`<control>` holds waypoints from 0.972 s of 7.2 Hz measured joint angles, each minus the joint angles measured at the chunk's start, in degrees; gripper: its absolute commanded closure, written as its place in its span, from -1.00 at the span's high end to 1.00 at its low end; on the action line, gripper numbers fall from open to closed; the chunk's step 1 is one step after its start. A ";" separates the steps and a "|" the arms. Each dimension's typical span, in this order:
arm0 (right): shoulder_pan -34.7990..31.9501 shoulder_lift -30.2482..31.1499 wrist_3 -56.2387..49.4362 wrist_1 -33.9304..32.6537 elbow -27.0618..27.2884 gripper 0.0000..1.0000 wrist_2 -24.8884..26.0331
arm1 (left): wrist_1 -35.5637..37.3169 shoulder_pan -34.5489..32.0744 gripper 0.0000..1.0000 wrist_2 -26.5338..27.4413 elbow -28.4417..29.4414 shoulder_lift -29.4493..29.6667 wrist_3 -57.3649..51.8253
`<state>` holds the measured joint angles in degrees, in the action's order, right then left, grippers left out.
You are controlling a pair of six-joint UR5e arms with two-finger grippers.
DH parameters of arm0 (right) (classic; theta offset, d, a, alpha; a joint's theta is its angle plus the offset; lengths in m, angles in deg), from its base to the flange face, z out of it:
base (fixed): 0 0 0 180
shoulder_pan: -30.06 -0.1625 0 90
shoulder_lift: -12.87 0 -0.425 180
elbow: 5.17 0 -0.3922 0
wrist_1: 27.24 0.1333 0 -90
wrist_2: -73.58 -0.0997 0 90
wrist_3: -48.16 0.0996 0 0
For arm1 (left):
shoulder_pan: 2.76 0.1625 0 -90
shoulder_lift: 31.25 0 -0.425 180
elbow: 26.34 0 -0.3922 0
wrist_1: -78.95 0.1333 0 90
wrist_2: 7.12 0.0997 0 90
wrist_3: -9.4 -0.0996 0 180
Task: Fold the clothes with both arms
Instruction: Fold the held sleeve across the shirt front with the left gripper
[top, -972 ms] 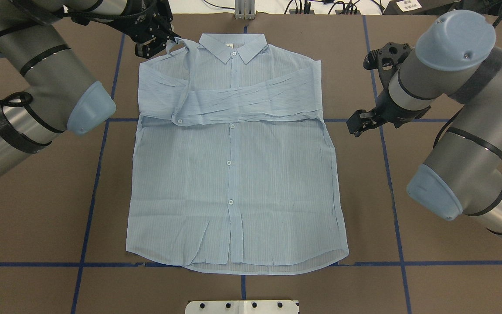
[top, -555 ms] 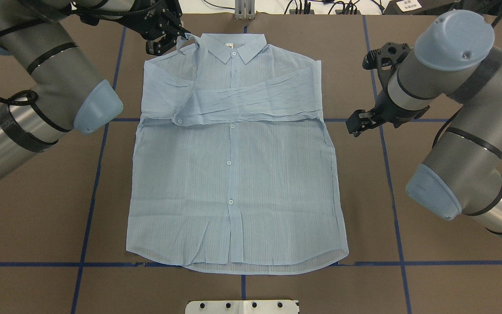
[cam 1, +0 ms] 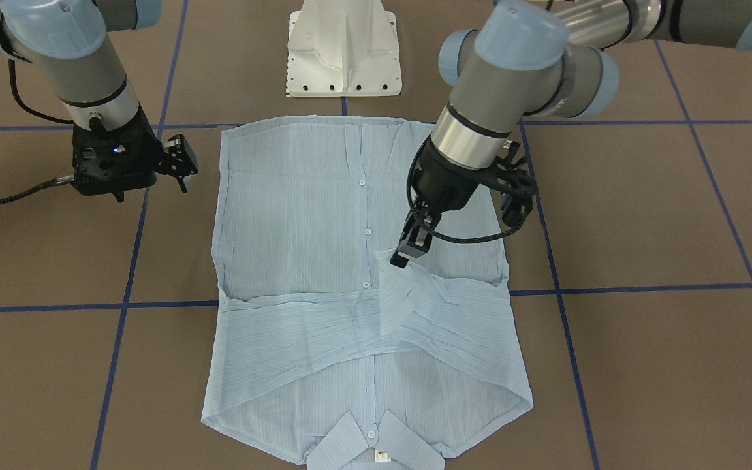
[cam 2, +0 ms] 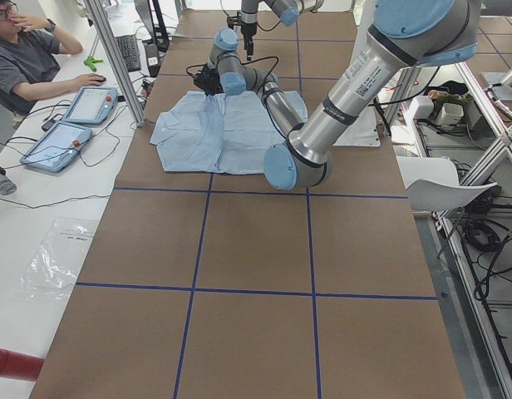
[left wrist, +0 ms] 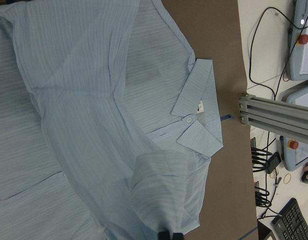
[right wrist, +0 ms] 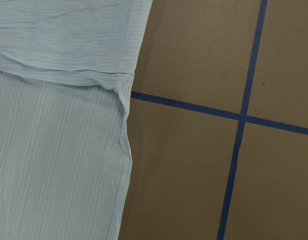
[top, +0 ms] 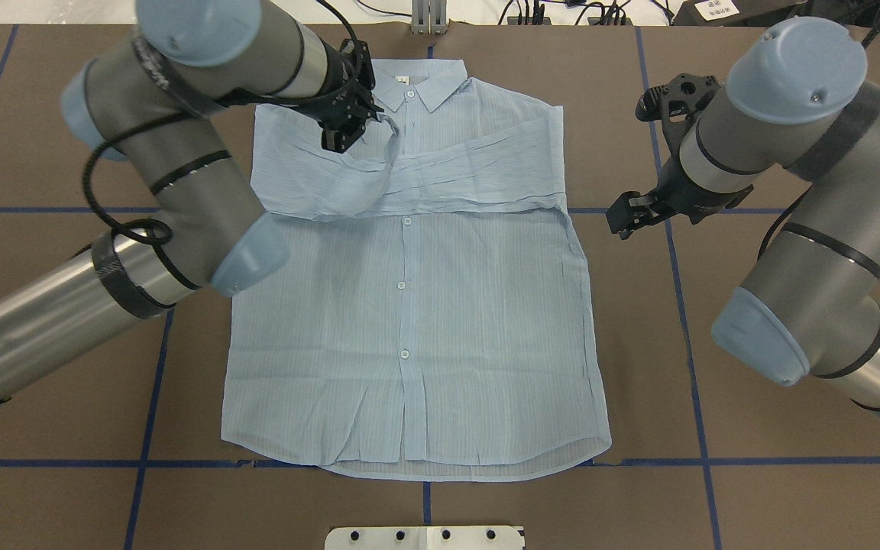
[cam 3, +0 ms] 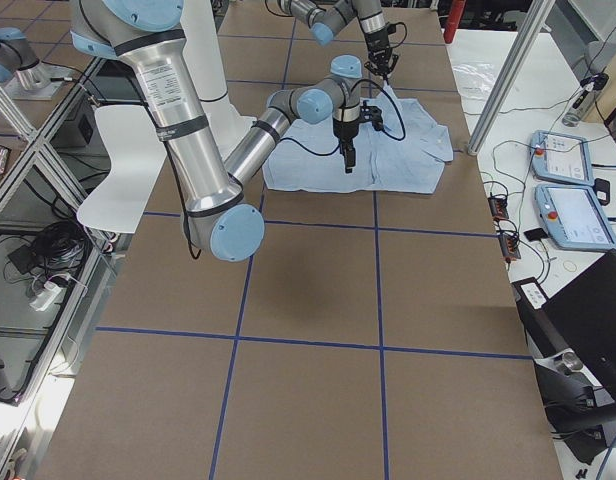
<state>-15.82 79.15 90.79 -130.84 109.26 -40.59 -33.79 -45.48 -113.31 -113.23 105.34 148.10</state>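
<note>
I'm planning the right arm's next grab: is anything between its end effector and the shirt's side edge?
Nothing visible. Only bare table and a blue tape line lie between the right end effector and the shirt.

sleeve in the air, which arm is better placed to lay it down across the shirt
Left. The left gripper is shut on the sleeve above the chest of the shirt; the right gripper hangs beside the shirt's edge, holding nothing.

The shirt (top: 409, 321) is thin, crinkly matt cloth on a smooth matt table (top: 753, 496)
</note>
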 measured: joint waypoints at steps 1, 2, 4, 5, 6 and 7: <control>0.00 -0.01 0.05 -0.01 0.01 1.00 0.00 | -1.77 2.80 -1.00 2.80 5.55 2.99 -0.07; 0.00 -0.01 0.09 -0.02 0.01 1.00 0.00 | -3.23 5.40 -0.95 5.52 10.66 5.92 -0.03; 0.02 0.07 0.12 0.00 -0.07 1.00 0.02 | -8.25 10.44 1.00 10.48 19.86 10.95 -1.20; 0.15 -0.03 0.24 0.04 -0.10 1.00 0.08 | -11.51 11.99 1.00 12.12 22.80 12.55 -4.67; 0.32 -0.29 0.40 0.05 -0.08 1.00 0.11 | -13.86 12.92 1.00 12.79 23.81 13.07 -9.34; 0.34 -0.24 0.50 0.60 0.00 1.00 0.11 | -14.88 13.26 1.00 12.87 23.29 12.57 -13.40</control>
<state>-15.48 78.91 91.29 -130.23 109.25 -40.48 -48.67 -32.22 -100.44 -89.93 117.91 134.70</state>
